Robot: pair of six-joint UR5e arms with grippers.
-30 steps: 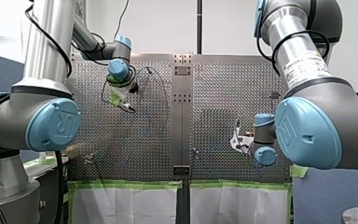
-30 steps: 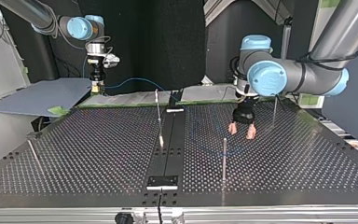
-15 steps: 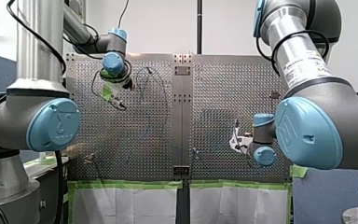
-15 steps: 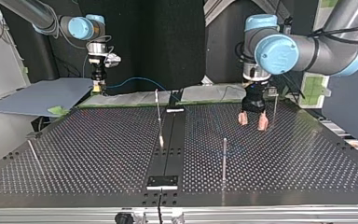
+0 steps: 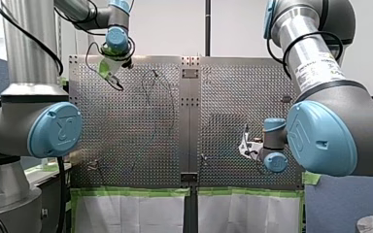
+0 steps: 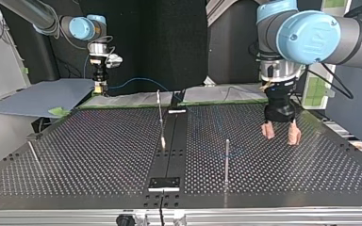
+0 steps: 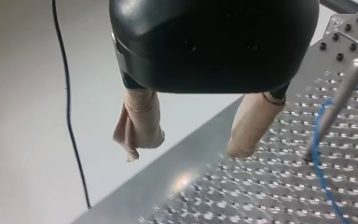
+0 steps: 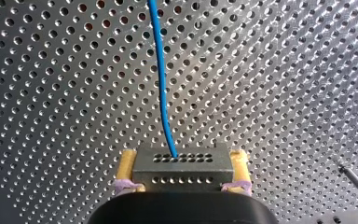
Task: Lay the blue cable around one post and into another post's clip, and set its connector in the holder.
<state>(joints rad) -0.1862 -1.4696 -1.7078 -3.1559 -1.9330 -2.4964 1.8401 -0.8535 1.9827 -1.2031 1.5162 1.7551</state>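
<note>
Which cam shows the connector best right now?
Right wrist view: the connector sits close up, clamped in my right gripper, blue cable leaving it. Top and front views show it too small to make out; left wrist view misses it.

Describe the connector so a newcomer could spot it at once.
Start at the perforated table, then find my right hand at the top view's left. Between its yellow pads sits the connector: a small grey metal box with two rows of tiny holes, the only piece with the blue cable running out of it.
</note>
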